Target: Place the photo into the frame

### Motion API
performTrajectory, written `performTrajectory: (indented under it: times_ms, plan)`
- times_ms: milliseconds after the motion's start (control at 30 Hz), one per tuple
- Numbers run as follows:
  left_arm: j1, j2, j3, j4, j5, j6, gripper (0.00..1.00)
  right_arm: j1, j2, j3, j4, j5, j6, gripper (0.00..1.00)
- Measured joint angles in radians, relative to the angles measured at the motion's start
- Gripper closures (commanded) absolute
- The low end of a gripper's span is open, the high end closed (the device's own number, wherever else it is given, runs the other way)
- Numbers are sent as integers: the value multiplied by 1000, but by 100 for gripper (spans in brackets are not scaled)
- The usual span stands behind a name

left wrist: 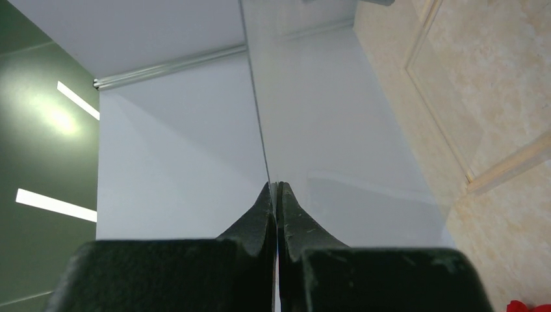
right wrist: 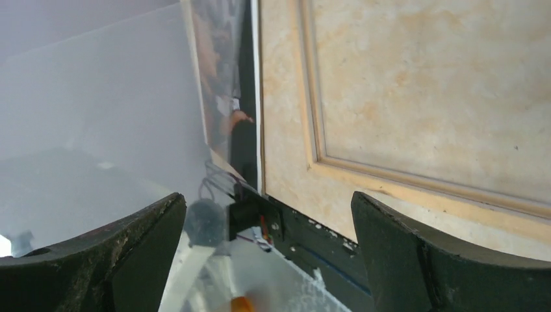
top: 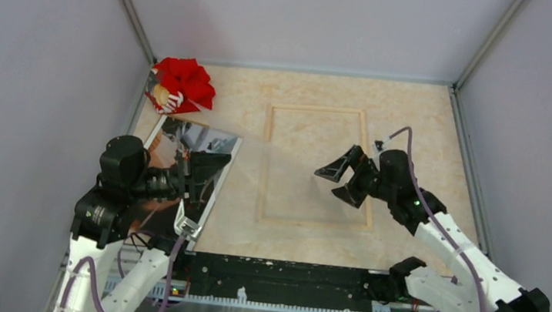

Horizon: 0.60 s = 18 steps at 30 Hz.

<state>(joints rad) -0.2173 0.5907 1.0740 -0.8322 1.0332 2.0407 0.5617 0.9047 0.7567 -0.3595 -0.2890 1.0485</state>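
Both left fingers (left wrist: 263,221) pinch a clear sheet's edge, frame (top: 316,111) apart.

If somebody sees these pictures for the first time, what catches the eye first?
First the dark glossy photo, lying at the left with the left gripper above it, shut on a clear sheet's edge. Next the frame, lying flat in the middle with its light wooden side up, the open right gripper hovering over its right part. A bright red bundle sits in the far left corner.
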Motion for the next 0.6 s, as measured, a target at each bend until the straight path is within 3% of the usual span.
performTrajectory:
  times_ms: [167,367,600]
  plan:
    - [0,50,57,-58,11,9,100,-96,20,-142,188,-115,216,1]
    - [0,81,90,-101,26,15,100,-100,124,-210,626,-246,500,1]
    - [0,102,132,-127,29,19,100,-100,135,-149,546,-249,501,1]
